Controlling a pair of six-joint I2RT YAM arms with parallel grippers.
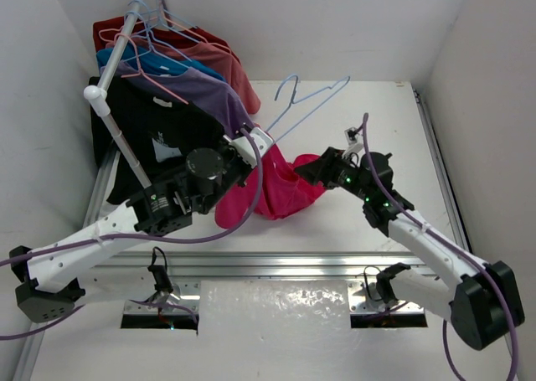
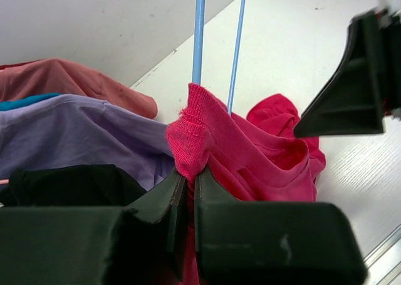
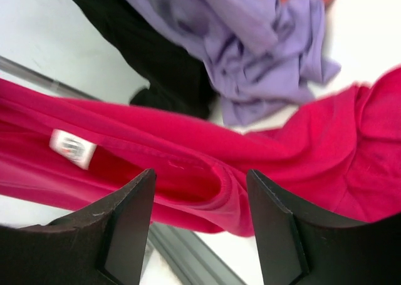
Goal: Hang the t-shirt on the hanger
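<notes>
Our left gripper (image 2: 190,191) is clamping its fingers tight on a folded edge of the t-shirt (image 2: 250,153), at the garment's upper left. We are stretching that left arm long and diagonally toward the t-shirt, with the wrist held nearly level. Our right gripper (image 3: 200,178) is hovering at the t-shirt's right side with its fingers spread wide apart. The collar and its white neck label (image 3: 72,148) are showing past them. We are bending the right arm at the elbow and pointing its wrist leftward at the t-shirt. The hanger (image 1: 301,100) is reaching out beyond the t-shirt over the table (image 1: 377,121). Its two blue wires are meeting the pinched fold, and we cannot tell whether they are passing inside. A purple shirt (image 3: 250,53) and a black shirt (image 3: 156,59) are hanging left of the t-shirt.
</notes>
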